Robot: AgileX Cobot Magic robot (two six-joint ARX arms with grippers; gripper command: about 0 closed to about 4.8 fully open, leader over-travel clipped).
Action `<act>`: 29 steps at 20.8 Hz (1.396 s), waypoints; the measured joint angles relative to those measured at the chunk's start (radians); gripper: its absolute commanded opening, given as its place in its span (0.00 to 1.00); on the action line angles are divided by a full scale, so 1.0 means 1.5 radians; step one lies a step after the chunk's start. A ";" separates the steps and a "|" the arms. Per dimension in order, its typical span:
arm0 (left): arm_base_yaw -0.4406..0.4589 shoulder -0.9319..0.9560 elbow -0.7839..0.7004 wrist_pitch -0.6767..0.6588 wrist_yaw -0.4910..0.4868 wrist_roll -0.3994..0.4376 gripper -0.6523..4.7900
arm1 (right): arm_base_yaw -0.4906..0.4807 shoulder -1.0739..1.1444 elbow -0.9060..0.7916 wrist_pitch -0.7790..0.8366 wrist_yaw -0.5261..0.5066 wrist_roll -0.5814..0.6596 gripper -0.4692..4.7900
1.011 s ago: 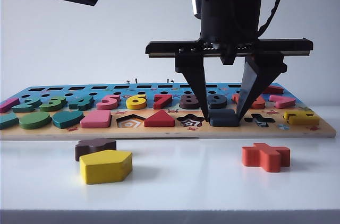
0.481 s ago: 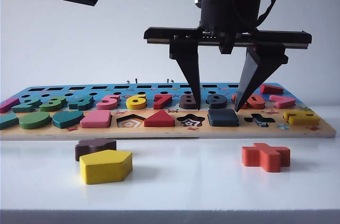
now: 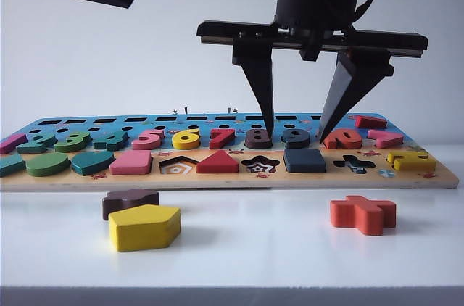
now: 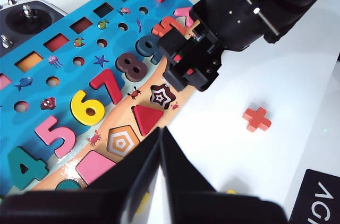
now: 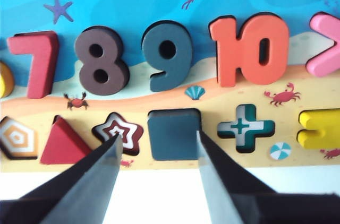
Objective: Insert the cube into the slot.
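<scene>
The dark navy cube [image 3: 304, 160] lies flat in the square slot of the wooden puzzle board [image 3: 217, 180], between the star and cross cut-outs. It fills the slot, so the floor is hidden. My right gripper [image 3: 295, 136] hangs open just above the cube, touching nothing. In the right wrist view the cube [image 5: 174, 134] shows between the spread fingers of the right gripper [image 5: 158, 136], well below them. My left gripper [image 4: 160, 129] is shut and empty, held high over the board's front edge near the pentagon cut-out.
On the white table in front of the board lie a yellow pentagon [image 3: 143, 227], a dark brown lobed block [image 3: 129, 201] and an orange-red cross [image 3: 362, 213]. The pentagon [image 3: 178, 167], star [image 3: 259, 164] and cross [image 3: 354, 164] cut-outs are bare. A remote controller [image 4: 26, 19] sits beyond the board.
My right gripper has spread its fingers off the cube and risen. The cube stays seated in the slot. The left arm has not moved.
</scene>
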 measured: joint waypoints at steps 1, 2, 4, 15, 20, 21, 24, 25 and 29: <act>0.000 0.000 0.000 0.000 0.000 0.000 0.15 | 0.000 -0.002 0.000 0.000 -0.006 0.000 0.51; 0.000 0.000 0.000 0.000 0.000 0.000 0.15 | 0.000 -0.004 0.000 0.001 -0.011 0.000 0.45; 0.000 0.000 0.000 0.000 0.000 0.000 0.15 | 0.000 -0.008 0.000 0.001 -0.031 0.000 0.33; 0.000 -0.001 0.000 0.000 -0.001 0.000 0.15 | -0.002 -0.097 0.000 0.141 -0.050 -0.241 0.08; 0.000 -0.015 0.000 0.000 -0.014 0.000 0.15 | -0.035 -0.148 0.000 0.181 -0.067 -0.358 0.08; 0.000 -0.019 0.000 0.000 -0.021 0.000 0.15 | -0.046 -0.158 0.000 0.185 -0.075 -0.378 0.08; 0.007 -0.036 0.000 0.000 -0.041 0.001 0.15 | -0.098 -0.191 -0.003 0.188 -0.118 -0.431 0.08; 0.013 -0.039 0.000 0.000 -0.041 0.002 0.15 | -0.113 -0.202 -0.007 0.190 -0.128 -0.438 0.08; 0.059 -0.065 0.000 0.001 -0.042 0.002 0.15 | -0.193 -0.284 -0.061 0.208 -0.173 -0.476 0.08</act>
